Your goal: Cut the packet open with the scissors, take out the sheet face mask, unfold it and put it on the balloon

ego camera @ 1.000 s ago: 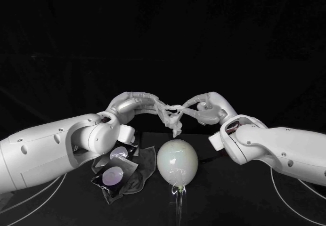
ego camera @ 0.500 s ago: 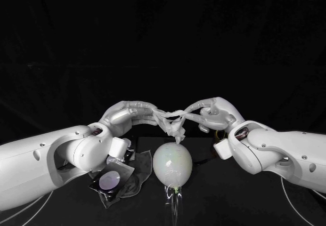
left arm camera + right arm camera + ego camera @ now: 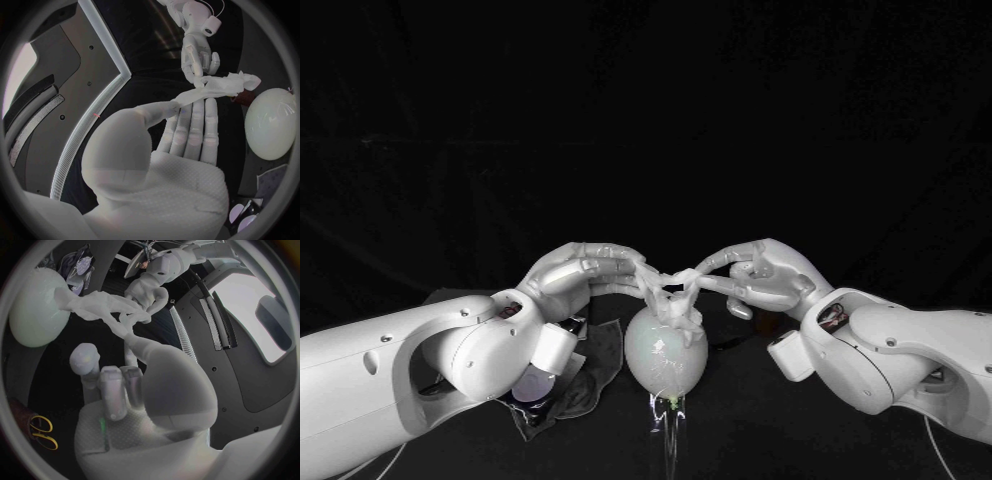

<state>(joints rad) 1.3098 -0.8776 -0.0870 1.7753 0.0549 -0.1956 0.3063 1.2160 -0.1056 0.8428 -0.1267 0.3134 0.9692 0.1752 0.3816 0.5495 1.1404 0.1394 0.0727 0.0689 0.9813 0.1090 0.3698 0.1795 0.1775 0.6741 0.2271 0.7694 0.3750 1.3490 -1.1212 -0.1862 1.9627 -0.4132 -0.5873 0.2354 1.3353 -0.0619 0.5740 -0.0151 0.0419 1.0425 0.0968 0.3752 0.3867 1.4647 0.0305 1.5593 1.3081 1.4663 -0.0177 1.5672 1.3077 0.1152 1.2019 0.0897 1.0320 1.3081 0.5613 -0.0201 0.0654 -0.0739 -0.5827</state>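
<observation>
Both hands hold the white sheet mask (image 3: 678, 291) above the balloon. My left hand (image 3: 589, 268) pinches one end and my right hand (image 3: 762, 275) pinches the other. The mask is still bunched into a twisted strip, and its hanging part is clear of the pale balloon (image 3: 664, 352), which stands upright on the table. In the left wrist view the mask (image 3: 222, 86) runs from my left hand (image 3: 187, 135) to the right hand (image 3: 199, 55), beside the balloon (image 3: 270, 124). The right wrist view shows the mask (image 3: 94, 305), the balloon (image 3: 34, 312) and my right hand (image 3: 119, 385).
The opened dark packet (image 3: 581, 375) lies on the table left of the balloon, half hidden under my left arm. Gold-handled scissors (image 3: 40, 432) lie on the table below my right hand. The balloon's knot (image 3: 675, 402) points down at the table.
Both hands have risen with the mask, and its hanging part is clear of the balloon. My left arm covers more of the packet.
</observation>
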